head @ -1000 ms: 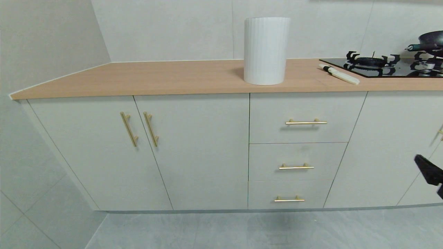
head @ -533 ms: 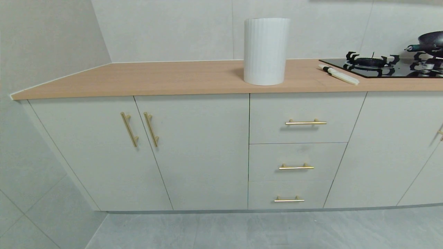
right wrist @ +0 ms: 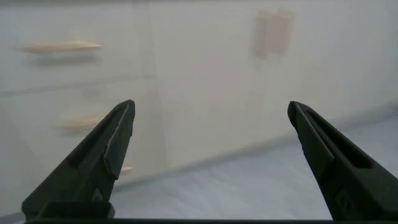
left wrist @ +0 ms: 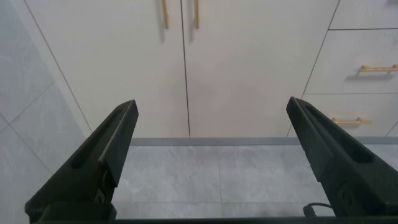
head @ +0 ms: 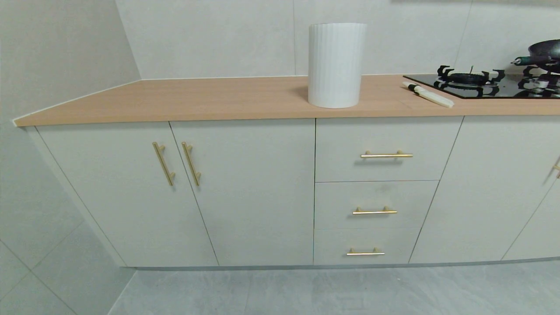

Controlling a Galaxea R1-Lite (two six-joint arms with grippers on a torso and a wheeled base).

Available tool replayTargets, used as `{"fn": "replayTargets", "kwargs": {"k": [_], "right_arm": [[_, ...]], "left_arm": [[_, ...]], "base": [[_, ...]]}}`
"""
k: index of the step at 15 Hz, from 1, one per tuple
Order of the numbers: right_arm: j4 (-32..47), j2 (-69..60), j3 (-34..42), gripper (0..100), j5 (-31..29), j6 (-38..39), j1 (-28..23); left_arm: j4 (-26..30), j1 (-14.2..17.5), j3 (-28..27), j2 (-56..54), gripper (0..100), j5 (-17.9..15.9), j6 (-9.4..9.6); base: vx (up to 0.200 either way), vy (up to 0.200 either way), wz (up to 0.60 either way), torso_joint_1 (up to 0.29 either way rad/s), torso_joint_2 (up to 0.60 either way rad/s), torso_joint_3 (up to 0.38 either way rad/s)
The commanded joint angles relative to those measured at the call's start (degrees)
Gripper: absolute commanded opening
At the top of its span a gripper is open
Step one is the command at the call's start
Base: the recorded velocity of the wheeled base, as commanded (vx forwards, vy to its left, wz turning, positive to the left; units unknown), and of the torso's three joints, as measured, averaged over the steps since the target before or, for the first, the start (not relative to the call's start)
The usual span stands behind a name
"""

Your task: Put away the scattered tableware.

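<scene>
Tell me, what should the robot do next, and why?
Probably raise the right gripper toward the knife. It lies loose on the counter beside the stove, and that gripper is open, empty and down low by the drawers.

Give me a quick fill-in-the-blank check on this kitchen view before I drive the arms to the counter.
1. The knife lies on the countertop beside the black gas ____.
2. Under the white canister is a stack of ____ shut drawers.
3. Both the left tool and the right tool are ____ and empty.
Missing words: hob; three; open.
</scene>
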Motion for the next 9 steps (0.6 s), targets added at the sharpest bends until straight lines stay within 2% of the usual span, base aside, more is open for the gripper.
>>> {"fn": "replayTargets", "kwargs": {"k": [1, 3, 4, 5, 9], "right_arm": [[-2.9, -0.5, 5.0, 100, 4.1, 0.1, -0.1], [0.1, -0.5, 5.0, 100, 8.6, 0.5, 0.0], [0.1, -0.5, 5.0, 100, 8.6, 0.5, 0.0], [3.4, -0.5, 5.0, 100, 10.5, 1.0, 0.0], [3.7, -0.5, 5.0, 100, 10.8, 2.6, 0.0]], "left_arm": [[0.0, 0.0, 0.0, 0.0, 100, 0.0, -0.02], [0.0, 0.0, 0.0, 0.0, 100, 0.0, -0.02], [0.0, 0.0, 0.0, 0.0, 100, 0.0, -0.02], [0.0, 0.0, 0.0, 0.0, 100, 0.0, -0.02], [0.0, 0.0, 0.0, 0.0, 100, 0.0, -0.02]], "base": [[0.000, 0.000, 0.00, 0.000, 0.00, 0.000], [0.000, 0.000, 0.00, 0.000, 0.00, 0.000], [0.000, 0.000, 0.00, 0.000, 0.00, 0.000], [0.000, 0.000, 0.00, 0.000, 0.00, 0.000], [0.000, 0.000, 0.00, 0.000, 0.00, 0.000]]}}
